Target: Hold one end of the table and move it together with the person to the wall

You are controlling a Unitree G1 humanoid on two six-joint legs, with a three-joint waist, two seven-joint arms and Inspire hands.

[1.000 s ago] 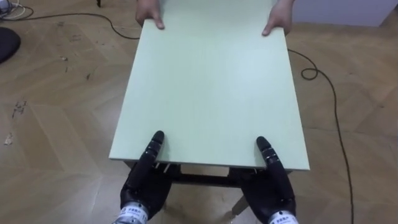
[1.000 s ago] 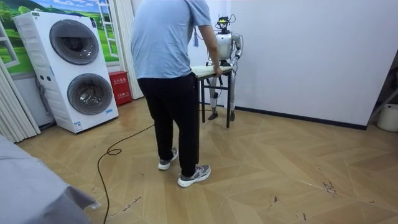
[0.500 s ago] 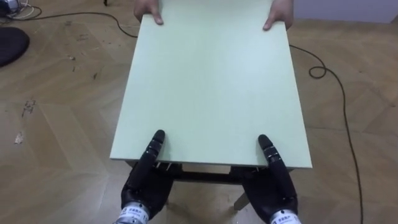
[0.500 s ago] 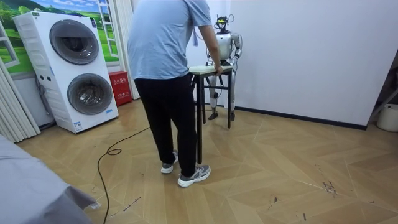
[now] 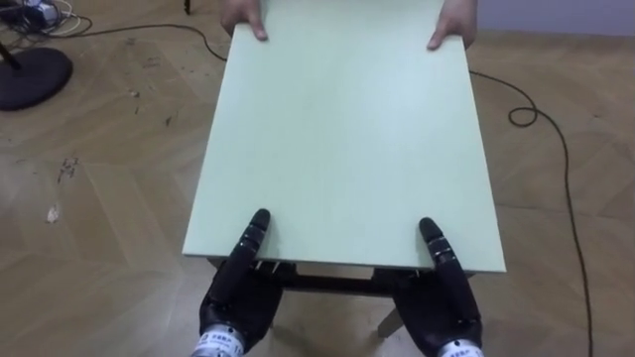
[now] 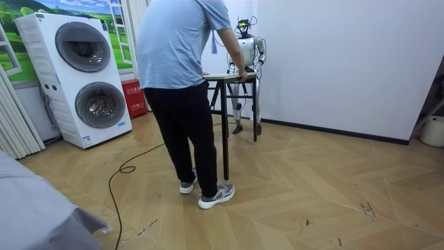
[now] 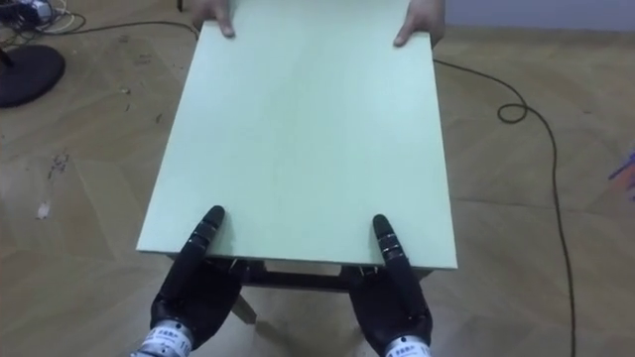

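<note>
- Left hand [image 5: 236,293] clamps the near edge of the table [image 5: 342,149], thumb on top, fingers underneath.
- Right hand [image 5: 444,297] has the same grip, near the right corner.
- Person [image 6: 180,55] holds the far edge with both hands.
- Table sits between robot and person, by the white wall [image 6: 333,55].

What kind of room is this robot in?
Probably a laundry room at home, or a test room made to look like one: two stacked washing machines, a curtain beside them, and a wooden parquet floor under the table.
</note>
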